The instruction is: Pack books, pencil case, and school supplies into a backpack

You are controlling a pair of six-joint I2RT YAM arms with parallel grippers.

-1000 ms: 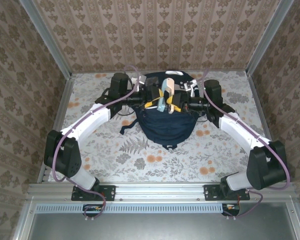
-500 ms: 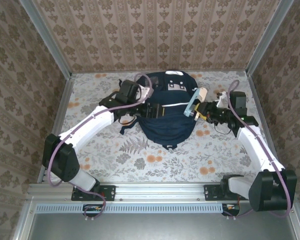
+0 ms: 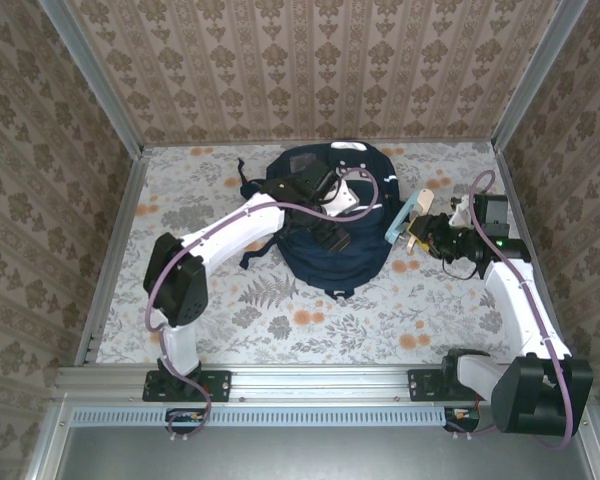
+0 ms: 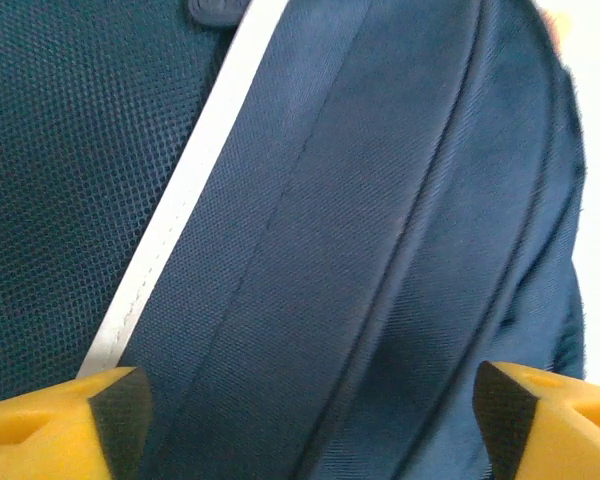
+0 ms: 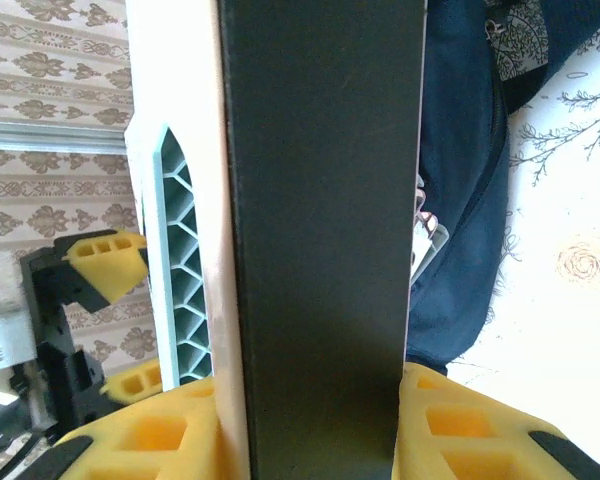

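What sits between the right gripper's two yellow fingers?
In the right wrist view, a dark slab, apparently the base of a hole punch, is clamped between the fingers of the right gripper, with a mint-green ribbed piece beside it.

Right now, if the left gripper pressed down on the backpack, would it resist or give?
Probably give: the backpack is soft woven fabric lying slumped on the table, so it should dent. Lifted by one fold, it would likely sag, not stay rigid. Its coarse weave suggests it won't slip easily.
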